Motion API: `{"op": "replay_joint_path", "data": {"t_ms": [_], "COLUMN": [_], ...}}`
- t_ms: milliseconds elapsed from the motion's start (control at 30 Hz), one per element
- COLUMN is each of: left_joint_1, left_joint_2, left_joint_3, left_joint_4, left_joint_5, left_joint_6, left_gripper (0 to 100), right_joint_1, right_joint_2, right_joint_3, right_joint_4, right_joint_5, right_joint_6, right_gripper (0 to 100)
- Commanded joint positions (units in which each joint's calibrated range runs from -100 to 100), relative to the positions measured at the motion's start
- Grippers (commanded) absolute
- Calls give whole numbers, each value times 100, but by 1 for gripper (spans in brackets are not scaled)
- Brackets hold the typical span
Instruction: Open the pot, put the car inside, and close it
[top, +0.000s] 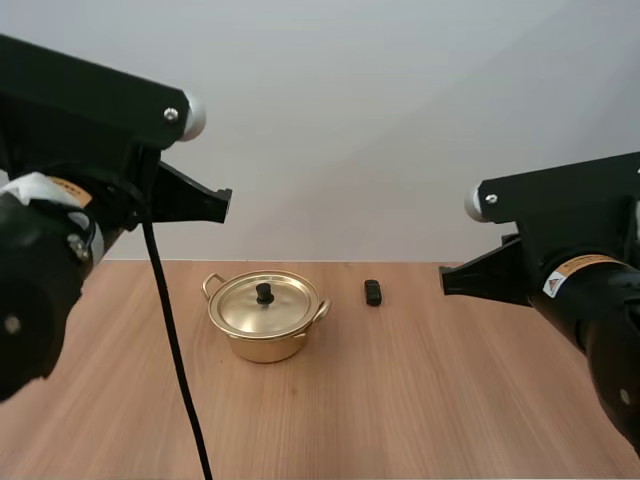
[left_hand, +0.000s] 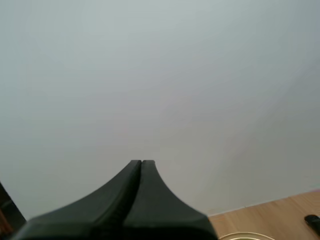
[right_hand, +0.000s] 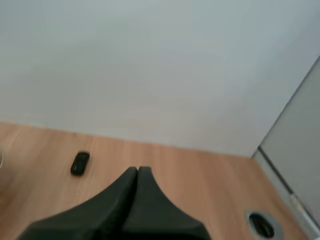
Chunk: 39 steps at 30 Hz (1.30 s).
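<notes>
The pot (top: 264, 330) is seen left of centre in the high view, standing on the desk (top: 420, 400). Its lid (top: 240, 308) is seated on it and the black knob (top: 264, 293) is upright on top. The car (top: 373, 292), small and dark, is laid on the desk near the middle of the frame. It is just to the right of the pot, apart from it, and touched by nothing. The left arm (top: 90, 130) is seen at the upper left of the frame, well above the desk. The left jaws are clenched on nothing and are shown in the left wrist view pressed together as one dark wedge. The right arm (top: 570, 260) is seen at the right edge of the frame, also above the desk. The right jaws are likewise clenched and empty, lying together as a single wedge in the right wrist view, with the car on the desk beyond them. A round hole (right_hand: 261, 224) is set in the desk, well apart from the car.
</notes>
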<state>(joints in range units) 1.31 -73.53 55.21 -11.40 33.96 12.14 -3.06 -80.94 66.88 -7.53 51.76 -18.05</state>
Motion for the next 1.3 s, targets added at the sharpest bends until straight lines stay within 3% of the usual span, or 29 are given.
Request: {"op": "replay_joint_path", "data": {"t_ms": [0, 67, 167, 333, 400, 1100, 1200, 1267], "left_joint_1": [2, 2, 2, 2, 2, 2, 2, 2], "left_joint_2": [3701, 4430, 5349, 6122, 6243, 7588, 7725, 7751], "left_joint_3": [-487, -610, -784, -1031, -1072, -1873, -1873, -1873], "left_joint_4": [-1445, -1445, -1483, -1643, -1701, -1934, -1903, -1871], "left_joint_5": [3982, 4017, 4017, 4017, 4017, 3785, 3686, 3539], "left_joint_6": [2090, 2090, 2090, 2045, 2035, 2035, 2035, 2035], "left_gripper": [0, 0, 16, 74, 83, 82, 78, 69], "right_joint_1": [-47, -54, -54, -54, -54, -140, -145, -145], "right_joint_2": [365, 426, 426, 426, 426, 426, 426, 426], "right_joint_3": [-10, -10, -10, -10, -10, -10, -10, -10], "right_joint_4": [3063, 3258, 3200, 3169, 3169, 3174, 3174, 3174], "right_joint_5": [648, 711, 711, 711, 711, 711, 695, 695], "right_joint_6": [-2751, -2750, -2788, -2788, -2788, -2818, -2818, -2818], "right_gripper": [0, 0, 0, 0, 0, 0, 0, 0]}}
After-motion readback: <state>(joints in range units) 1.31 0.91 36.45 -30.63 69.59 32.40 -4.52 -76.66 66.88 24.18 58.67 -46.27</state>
